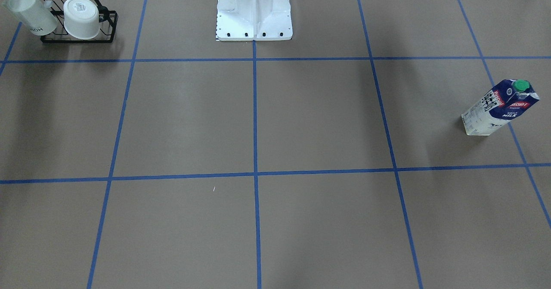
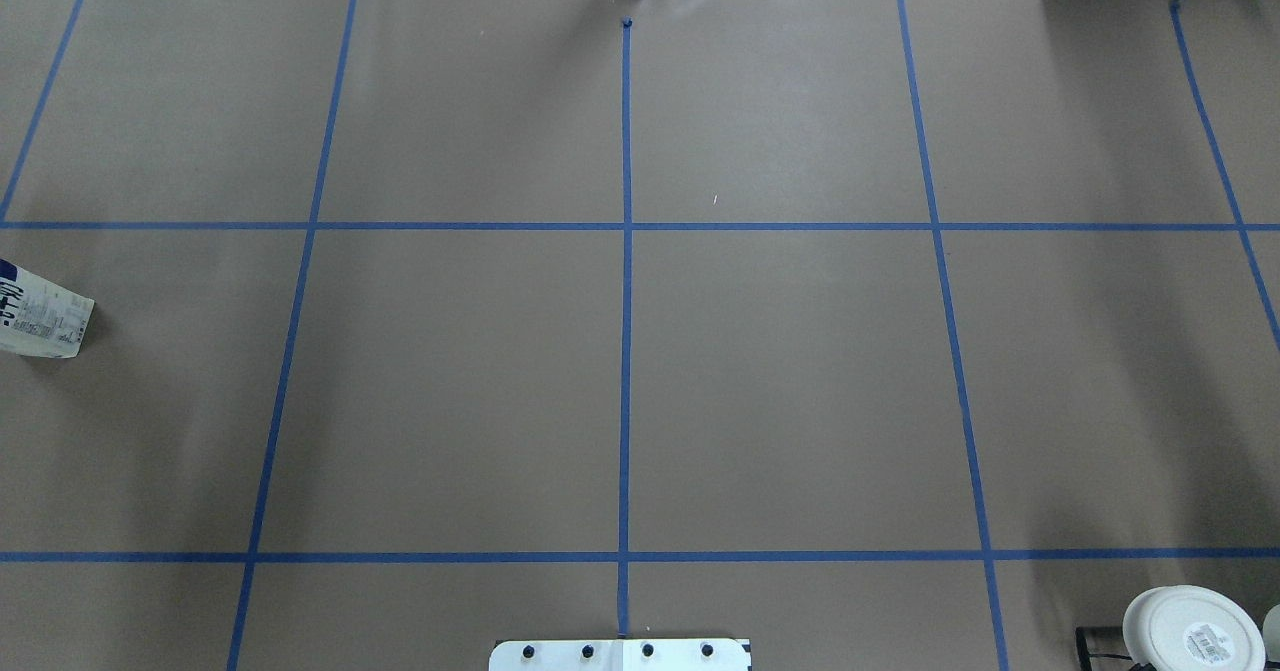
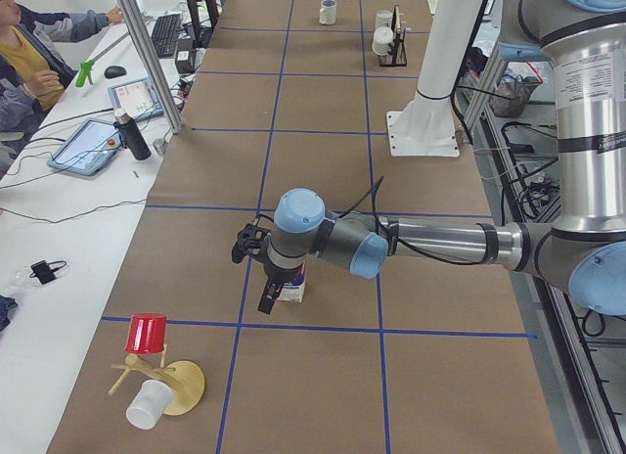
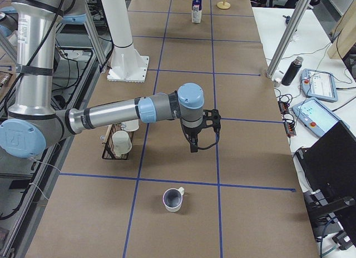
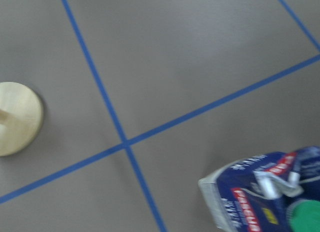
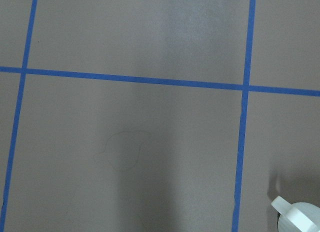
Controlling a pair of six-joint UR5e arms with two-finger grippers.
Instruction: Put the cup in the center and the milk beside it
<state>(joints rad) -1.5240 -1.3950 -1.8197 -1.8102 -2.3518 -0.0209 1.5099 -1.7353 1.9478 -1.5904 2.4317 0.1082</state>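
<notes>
The milk [image 1: 501, 108] stands upright on the brown table, far to the robot's left; it also shows at the overhead view's left edge [image 2: 40, 311], in the left wrist view [image 5: 260, 192] and in the exterior left view [image 3: 293, 286]. My left gripper [image 3: 266, 295] hangs just beside it; it is open. The cup [image 4: 173, 199], white with a dark inside, stands upright at the robot's far right. My right gripper [image 4: 193, 147] hovers short of it; it is open. The center [image 1: 255, 175] is bare, as the overhead view [image 2: 626, 226] shows.
A black wire rack [image 1: 77, 22] holds two other white mugs [image 4: 117, 144] near the right arm. A wooden stand [image 3: 156, 376] with a red and a white cup sits past the milk. The robot base [image 1: 254, 13] is at the table's edge. A white mug edge [image 6: 297, 217] shows below the right wrist.
</notes>
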